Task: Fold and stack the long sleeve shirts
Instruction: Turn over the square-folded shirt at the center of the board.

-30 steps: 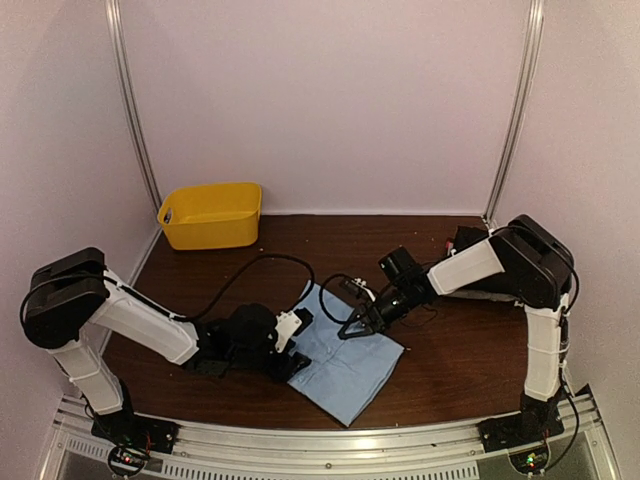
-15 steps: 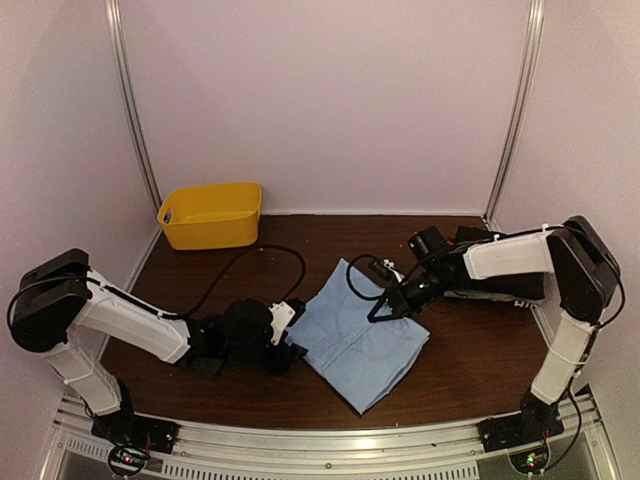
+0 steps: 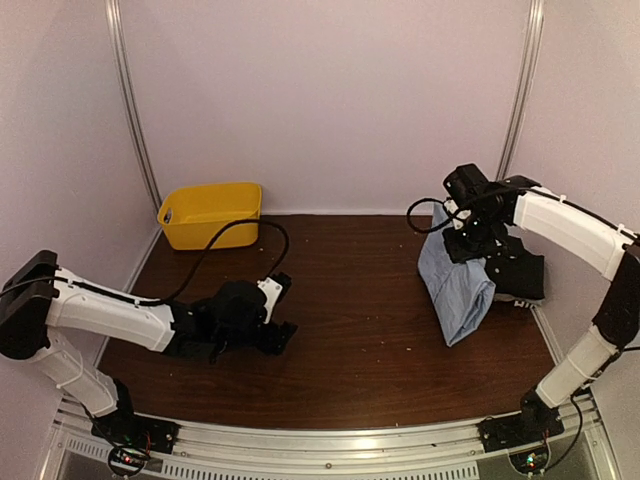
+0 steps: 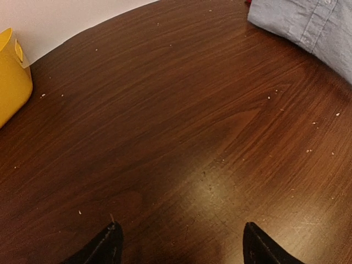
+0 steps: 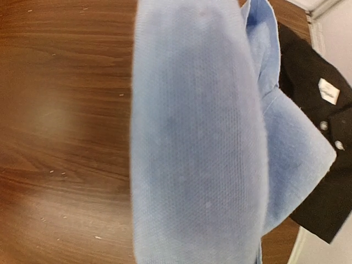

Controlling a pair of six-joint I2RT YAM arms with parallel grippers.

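**Top external view.** Light blue shirt (image 3: 456, 290): folded into a narrow bundle and hanging from the right gripper (image 3: 463, 243) at the far right of the table (image 3: 370, 300). Its long axis ran downward from the grip toward the near edge, and its lower end was at or close to the wood. The right gripper was clamped on the bundle's upper edge. Black shirt (image 3: 522, 272): lying against the right-hand edge just beyond the blue bundle, on the side away from the table's middle. Whether the two cloths touched could not be told. Left gripper (image 3: 278, 332): low over the wood at left of centre, well apart from both shirts. Yellow bin (image 3: 210, 226): back left corner.

**Left wrist view.** The fingertips stood wide apart with only bare wood between them, so nothing was held. A corner of the blue cloth showed at the upper right, far off.

**Right wrist view.** Blue cloth filled the middle of the frame and hid the fingers. The black shirt, with small white buttons and a pale label, lay directly to its right.

**Judgement.** Only the right arm was placed to act. The stack position lay a short way to the right of the hanging bundle, so setting it down would call for a small carry that way and then a lowering.
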